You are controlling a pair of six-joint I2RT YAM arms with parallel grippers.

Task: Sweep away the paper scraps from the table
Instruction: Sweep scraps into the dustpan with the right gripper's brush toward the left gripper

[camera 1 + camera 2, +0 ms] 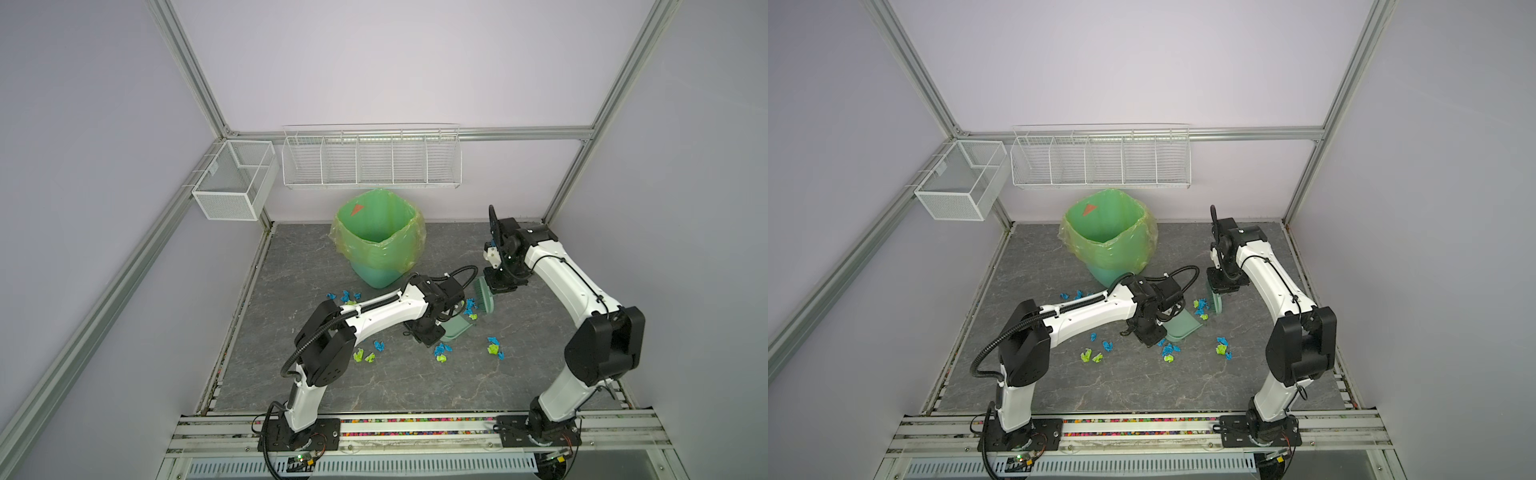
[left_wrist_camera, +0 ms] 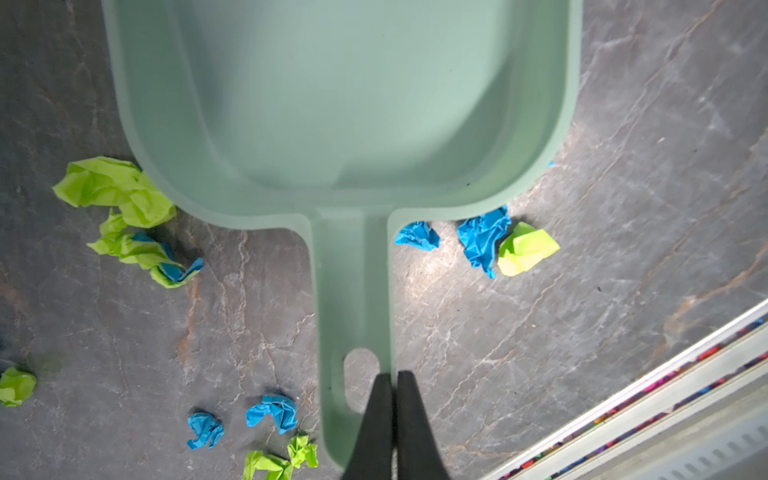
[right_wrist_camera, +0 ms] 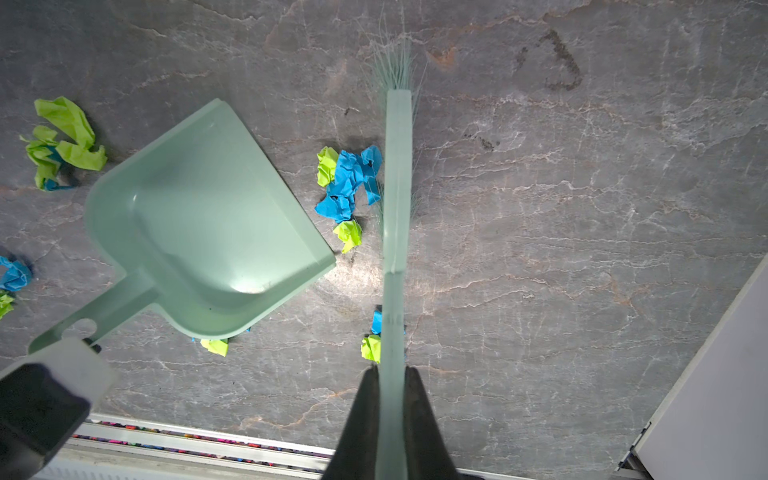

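Blue and lime-green paper scraps (image 1: 442, 353) lie in small clusters across the middle of the dark veined table (image 1: 374, 386). My left gripper (image 2: 392, 374) is shut on the edge of the handle of a pale green dustpan (image 2: 345, 104), whose pan is empty. My right gripper (image 3: 392, 368) is shut on the handle of a matching brush (image 3: 398, 166). In the right wrist view one clump of scraps (image 3: 349, 183) lies between the brush and the dustpan's (image 3: 199, 224) open mouth. In both top views the brush (image 1: 484, 297) (image 1: 1214, 301) stands just right of the dustpan (image 1: 457, 328) (image 1: 1183, 326).
A green bin (image 1: 378, 237) lined with a plastic bag stands behind the arms. White wire baskets (image 1: 372, 158) hang on the back wall and a mesh basket on the left wall. An aluminium rail (image 1: 415, 424) runs along the table's front edge.
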